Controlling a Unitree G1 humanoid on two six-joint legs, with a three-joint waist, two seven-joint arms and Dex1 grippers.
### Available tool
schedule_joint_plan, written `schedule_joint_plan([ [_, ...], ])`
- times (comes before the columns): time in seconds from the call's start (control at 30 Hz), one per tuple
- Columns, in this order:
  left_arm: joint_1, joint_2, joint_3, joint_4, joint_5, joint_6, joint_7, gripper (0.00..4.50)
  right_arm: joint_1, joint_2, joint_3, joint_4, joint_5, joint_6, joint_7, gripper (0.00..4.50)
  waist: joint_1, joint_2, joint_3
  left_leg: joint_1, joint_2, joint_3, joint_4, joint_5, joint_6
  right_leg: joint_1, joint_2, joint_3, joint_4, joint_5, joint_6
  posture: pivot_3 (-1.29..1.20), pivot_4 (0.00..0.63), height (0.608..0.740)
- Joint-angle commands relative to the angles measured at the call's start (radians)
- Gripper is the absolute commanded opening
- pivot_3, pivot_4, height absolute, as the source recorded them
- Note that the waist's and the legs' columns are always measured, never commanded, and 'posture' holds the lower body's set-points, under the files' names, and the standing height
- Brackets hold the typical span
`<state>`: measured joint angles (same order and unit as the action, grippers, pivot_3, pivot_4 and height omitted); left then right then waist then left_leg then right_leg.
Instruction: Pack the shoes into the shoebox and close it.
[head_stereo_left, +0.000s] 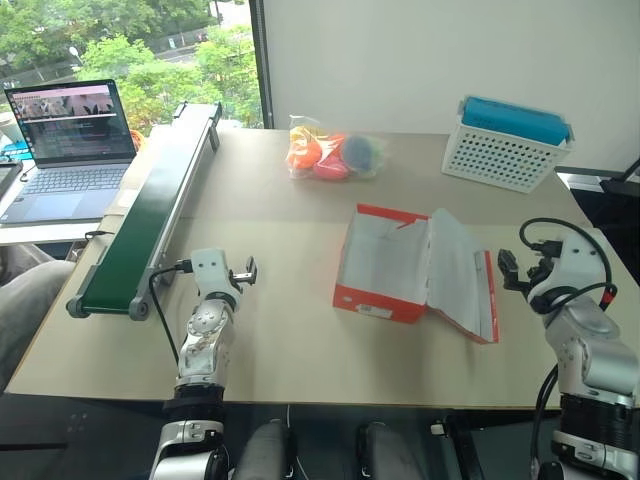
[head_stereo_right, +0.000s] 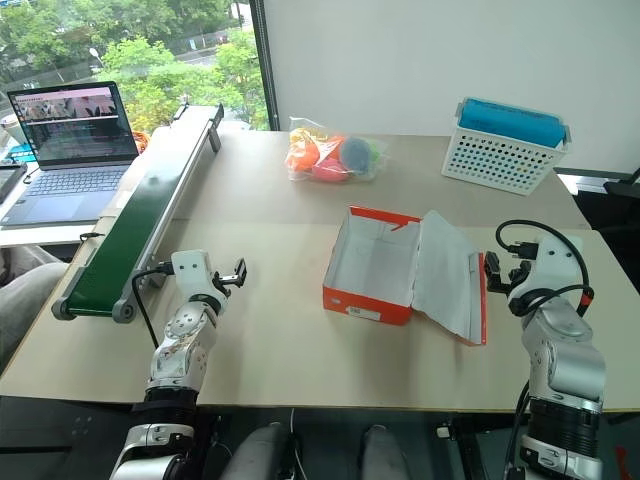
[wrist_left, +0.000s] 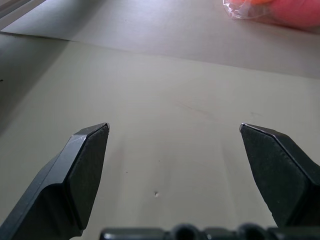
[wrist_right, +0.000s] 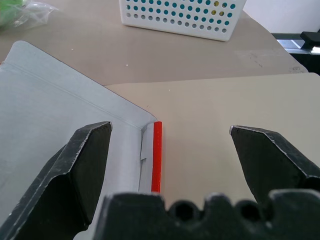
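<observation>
Barely begun: shoebox (head_stereo_left: 385, 265) open and empty mid-table, lid flap lying right, both left gripper (wrist_left: 175, 131) and right gripper (wrist_right: 170, 131) spread wide, holding nothing.

1. The laptop (head_stereo_left: 68, 150) was cut off by the picture's left edge.
2. The bag's (head_stereo_left: 332, 150) contents were too blurred to identify.
3. The basket's (wrist_right: 182, 17) top ran past the right wrist view's edge.

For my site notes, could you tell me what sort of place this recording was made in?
Probably an office or lab test bench: a conveyor belt lies on the table, an open laptop stands on a side desk, and a large window faces trees.
</observation>
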<state>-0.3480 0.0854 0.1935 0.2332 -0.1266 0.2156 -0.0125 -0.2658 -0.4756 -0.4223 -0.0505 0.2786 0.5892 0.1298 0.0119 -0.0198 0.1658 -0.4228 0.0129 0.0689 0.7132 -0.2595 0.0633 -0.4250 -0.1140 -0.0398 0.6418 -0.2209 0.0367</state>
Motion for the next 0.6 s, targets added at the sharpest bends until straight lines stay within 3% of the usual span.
schedule_joint_plan([
  [0.03, -0.011, 0.016, -0.03, -0.045, 0.023, -0.047, -0.011, 4.5, -0.055, -0.003, 0.033, -0.08, 0.028, 0.005, 0.032, 4.46, 0.0, 0.0, 0.0, 0.0, 0.0, 0.0, 0.0, 0.0, 0.0, 0.0, 0.0, 0.0, 0.0, 0.0, 0.0, 0.0, 0.15, 0.705],
  [0.17, -0.031, 0.03, -0.025, -0.045, 0.02, -0.11, -0.025, 4.5, -0.153, 0.009, 0.145, -0.257, 0.178, 0.13, 0.159, 4.46, -0.02, 0.0, 0.0, 0.0, 0.0, 0.001, 0.0, 0.0, 0.0, -0.002, 0.0, 0.001, 0.002, 0.0, -0.001, 0.0, 0.15, 0.705],
  [0.23, -0.051, 0.062, 0.035, -0.041, -0.04, -0.089, -0.048, 4.5, -0.199, 0.014, 0.186, -0.326, 0.26, 0.2, 0.205, 4.46, -0.02, 0.0, 0.0, 0.001, 0.002, 0.0, -0.001, 0.0, 0.0, -0.002, 0.002, 0.0, 0.002, 0.0, -0.001, 0.0, 0.15, 0.705],
  [0.4, -0.074, 0.209, 0.157, -0.019, -0.098, -0.054, -0.07, 4.5, -0.272, 0.02, 0.242, -0.424, 0.425, 0.317, 0.281, 4.46, -0.02, -0.001, 0.0, -0.002, 0.002, -0.002, -0.001, 0.0, 0.0, -0.002, 0.001, -0.002, 0.0, 0.0, -0.001, 0.0, 0.15, 0.705],
  [0.6, -0.034, 0.306, 0.232, 0.008, -0.105, -0.033, -0.066, 4.5, -0.257, -0.013, 0.412, -0.486, 0.407, 0.355, 0.336, 4.46, -0.012, -0.001, 0.0, 0.0, 0.0, -0.002, 0.0, 0.0, 0.0, -0.001, -0.001, -0.002, 0.0, 0.0, -0.001, 0.0, 0.15, 0.705],
])
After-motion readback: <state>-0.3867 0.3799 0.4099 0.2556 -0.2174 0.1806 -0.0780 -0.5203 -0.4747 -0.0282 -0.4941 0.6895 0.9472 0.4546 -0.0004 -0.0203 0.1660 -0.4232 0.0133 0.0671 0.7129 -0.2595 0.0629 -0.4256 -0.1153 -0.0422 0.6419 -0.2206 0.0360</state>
